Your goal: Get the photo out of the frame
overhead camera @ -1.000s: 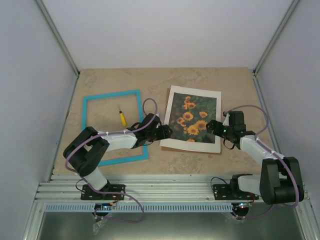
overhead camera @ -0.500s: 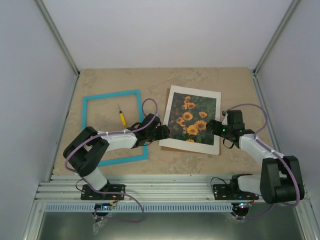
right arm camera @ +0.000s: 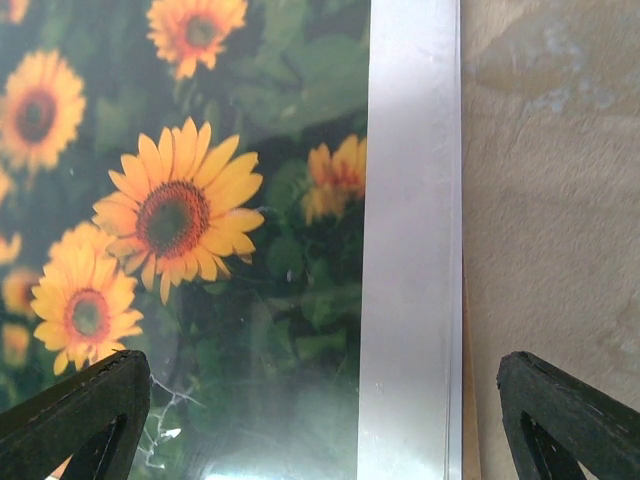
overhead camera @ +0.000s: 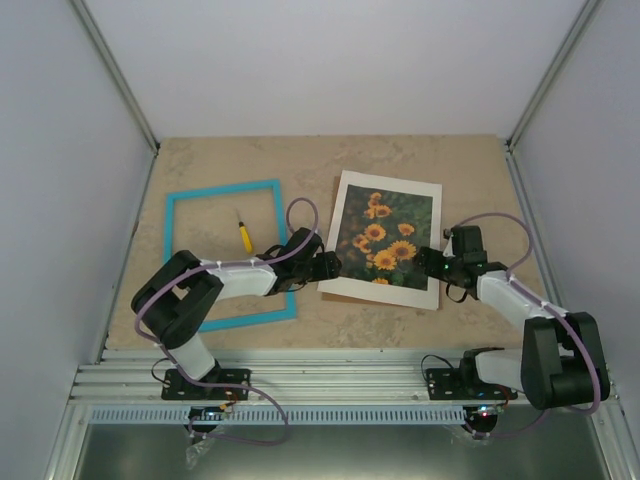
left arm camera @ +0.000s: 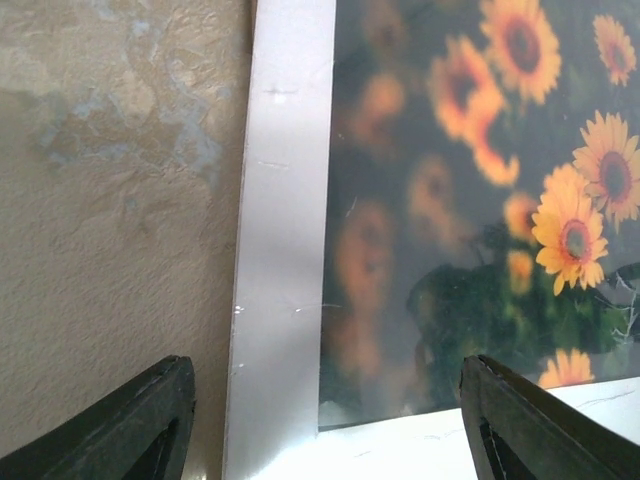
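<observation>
The left arm folds at its elbow over the frame's (overhead camera: 222, 190) near-left part, and its forearm runs low across the near-right corner. The left gripper (overhead camera: 333, 265) sits just past the frame's right rail with its fingers (left arm camera: 150, 420) spread wide, holding nothing and straddling the white mat's (left arm camera: 285, 250) edge strip. The right arm bends in from the side away from the frame. The right gripper (overhead camera: 424, 262) is open even wider and empty over the mat's opposite strip. I cannot tell whether either touches the mat. The photo (overhead camera: 385, 232) lies face up inside the mat, just right of the empty frame. Its long axis runs near to far, with the far end leaning slightly away from the frame.
</observation>
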